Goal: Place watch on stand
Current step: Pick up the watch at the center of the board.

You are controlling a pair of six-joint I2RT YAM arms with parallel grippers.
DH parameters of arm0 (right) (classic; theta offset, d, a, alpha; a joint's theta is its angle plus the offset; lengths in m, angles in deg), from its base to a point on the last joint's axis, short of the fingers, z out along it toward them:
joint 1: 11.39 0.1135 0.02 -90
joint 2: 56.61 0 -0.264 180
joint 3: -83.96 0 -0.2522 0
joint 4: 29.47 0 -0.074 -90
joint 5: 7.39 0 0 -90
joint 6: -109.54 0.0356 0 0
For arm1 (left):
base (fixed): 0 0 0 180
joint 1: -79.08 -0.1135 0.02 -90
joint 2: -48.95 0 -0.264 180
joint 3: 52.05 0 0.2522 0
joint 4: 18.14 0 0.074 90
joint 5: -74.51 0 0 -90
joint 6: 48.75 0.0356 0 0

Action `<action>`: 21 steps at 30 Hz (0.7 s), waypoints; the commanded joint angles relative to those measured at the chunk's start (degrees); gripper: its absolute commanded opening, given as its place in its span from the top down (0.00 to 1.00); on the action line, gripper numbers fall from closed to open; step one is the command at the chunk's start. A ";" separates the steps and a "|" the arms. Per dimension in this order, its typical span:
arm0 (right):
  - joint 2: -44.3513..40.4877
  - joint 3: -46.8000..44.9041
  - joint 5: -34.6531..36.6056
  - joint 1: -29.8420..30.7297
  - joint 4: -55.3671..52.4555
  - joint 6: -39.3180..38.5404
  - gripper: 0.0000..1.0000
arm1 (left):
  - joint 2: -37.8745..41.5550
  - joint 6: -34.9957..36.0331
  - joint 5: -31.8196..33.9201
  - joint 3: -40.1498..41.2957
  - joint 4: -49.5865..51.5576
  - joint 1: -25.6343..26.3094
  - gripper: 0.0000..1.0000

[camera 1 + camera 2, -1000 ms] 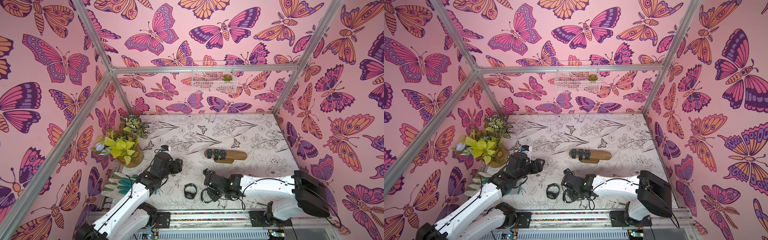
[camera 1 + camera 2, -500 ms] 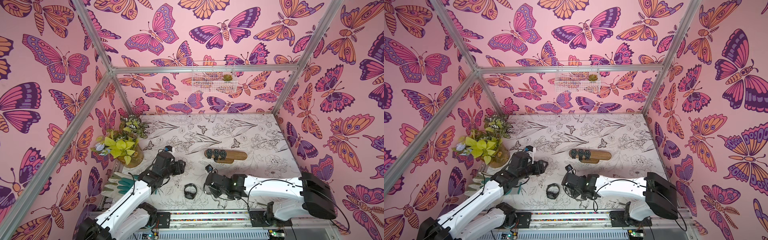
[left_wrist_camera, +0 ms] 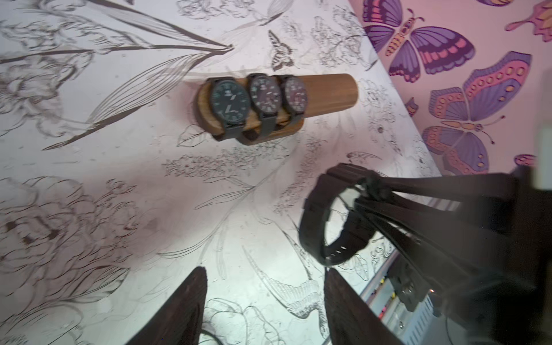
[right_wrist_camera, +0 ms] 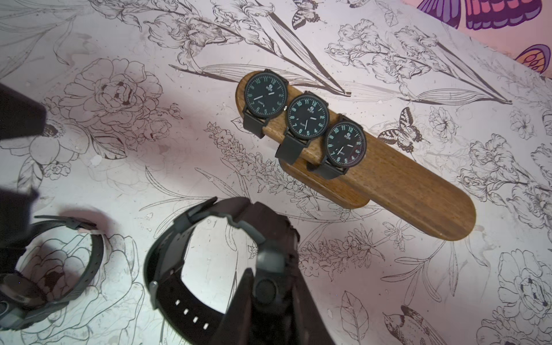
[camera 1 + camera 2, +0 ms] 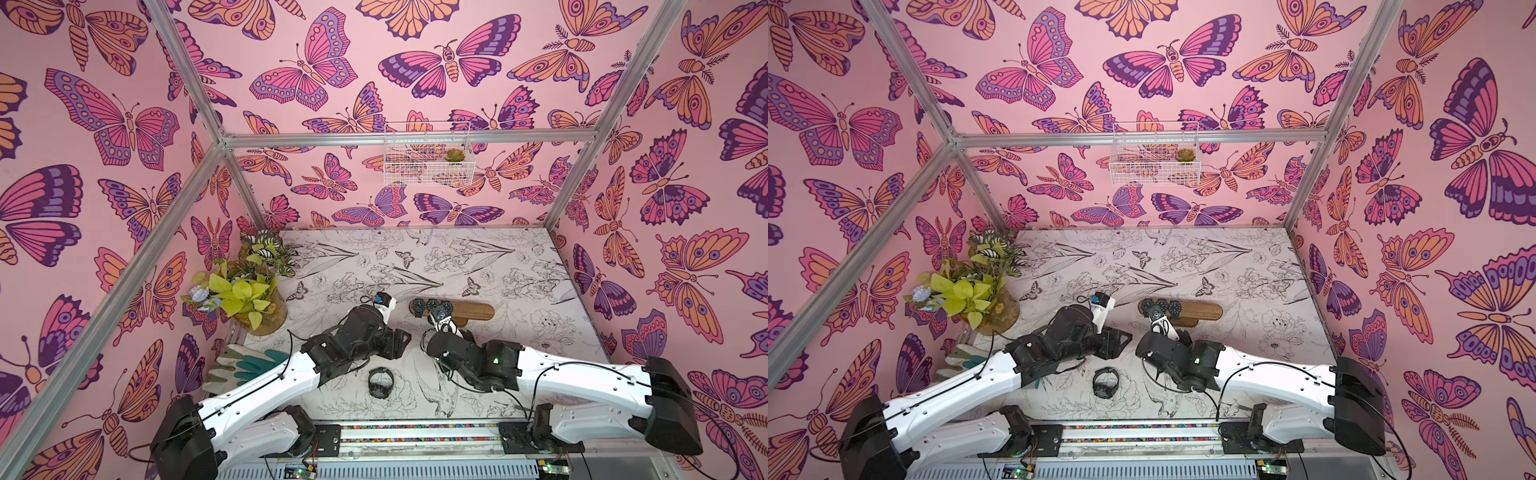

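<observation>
The stand is a low brown wooden bar lying mid-table, also in both top views and the left wrist view. Three dark-faced watches sit side by side at one end of it. My right gripper is shut on a black watch by its case, held above the table short of the stand. The left wrist view shows that held watch too. My left gripper is open and empty, facing the right one.
A second black watch lies loose on the table near the front edge, between the two arms. A potted plant stands at the left and a glove lies in front of it. A wire basket hangs on the back wall.
My right gripper has closed on the watch and lifted it off the table, moving toward the stand. The left arm has shifted slightly forward and to the right.
</observation>
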 commanded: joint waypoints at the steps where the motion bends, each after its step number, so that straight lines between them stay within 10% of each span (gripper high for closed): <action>1: -0.88 1.22 2.09 -0.20 1.65 -1.17 0.89 | -3.09 2.17 -1.03 -2.39 -2.65 2.54 0.37; 13: -2.52 0.12 -2.08 -0.22 5.02 -1.15 0.89 | -10.42 1.32 0.03 -5.26 -3.24 4.51 0.48; 21: -1.80 1.07 -1.46 -0.25 3.75 -0.48 0.89 | -12.80 1.60 1.53 -5.64 -3.02 4.42 0.81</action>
